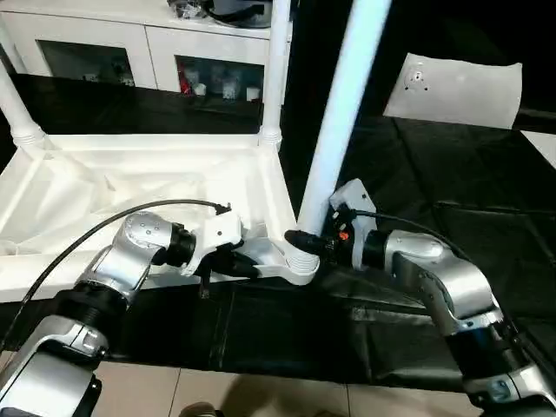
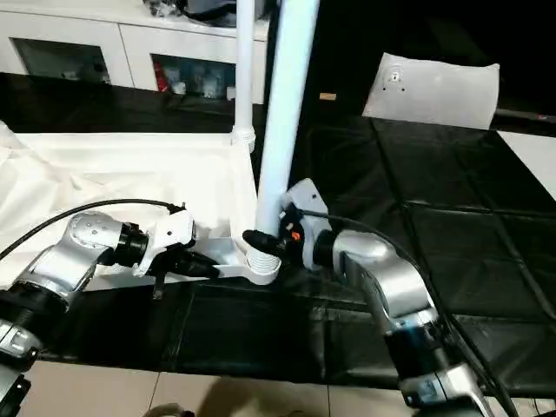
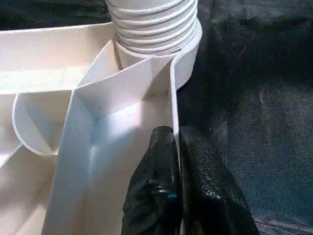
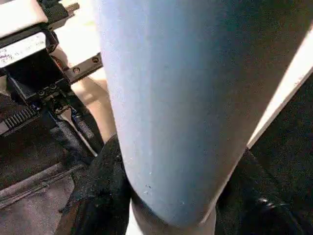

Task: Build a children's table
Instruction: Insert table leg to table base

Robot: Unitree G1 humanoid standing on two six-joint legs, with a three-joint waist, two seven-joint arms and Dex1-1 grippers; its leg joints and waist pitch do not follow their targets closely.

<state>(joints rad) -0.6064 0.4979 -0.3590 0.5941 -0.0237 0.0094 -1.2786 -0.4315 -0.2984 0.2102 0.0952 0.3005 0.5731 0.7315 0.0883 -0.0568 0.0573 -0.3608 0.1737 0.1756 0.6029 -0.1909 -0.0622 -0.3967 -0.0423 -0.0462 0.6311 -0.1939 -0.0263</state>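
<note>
Both low, right hand (image 1: 306, 241) gripping leg (image 1: 339, 113)

Black matting (image 1: 452, 234) is covering most of the work area, lying in panels with seams and creases catching the light. Toward twelve o'clock, white glass-door cabinets (image 1: 130, 52) are standing in a row, small items sitting behind the panes and a dark object resting on top. Toward two o'clock, a curved white panel (image 1: 456, 89) with a small mark is standing behind the matting. At six o'clock, a strip of pale tiled floor (image 1: 261, 395) is showing beyond the mat's edge.
</note>
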